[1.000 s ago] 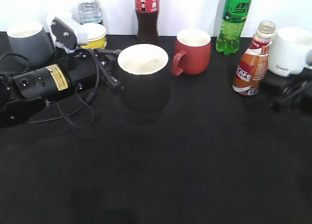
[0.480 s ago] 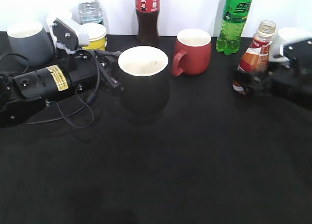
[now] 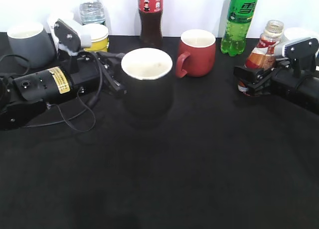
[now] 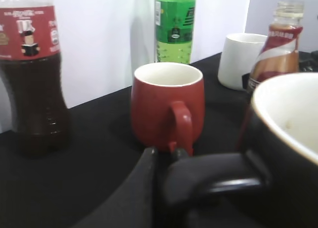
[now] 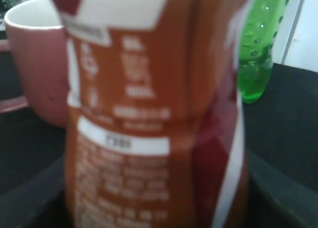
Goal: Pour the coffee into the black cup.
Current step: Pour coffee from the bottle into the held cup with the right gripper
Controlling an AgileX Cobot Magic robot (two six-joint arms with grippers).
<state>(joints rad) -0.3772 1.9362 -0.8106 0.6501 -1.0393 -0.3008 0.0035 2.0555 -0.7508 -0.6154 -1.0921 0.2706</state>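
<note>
The black cup [image 3: 147,89] is held up left of centre above the black table, white inside and empty; it also shows in the left wrist view [image 4: 288,153]. My left gripper [image 3: 113,72] [image 4: 166,156] is shut on its black loop handle. The coffee bottle [image 3: 264,52] stands upright at the right, uncapped, with brown liquid inside, and also shows in the left wrist view [image 4: 280,54]. My right gripper [image 3: 247,79] [image 5: 154,208] is closed on the bottle's lower body. The bottle's label [image 5: 149,114] fills the right wrist view.
A red mug [image 3: 197,52], a cola bottle [image 3: 150,17] and a green soda bottle [image 3: 239,22] stand at the back. A grey mug [image 3: 30,42], a yellow cup [image 3: 97,35] and a water bottle [image 3: 92,9] are back left. A white mug [image 3: 299,37] is behind my right arm.
My right arm has come in from the right and set its jaws around the coffee bottle. The left gripper and the black cup have barely moved.
</note>
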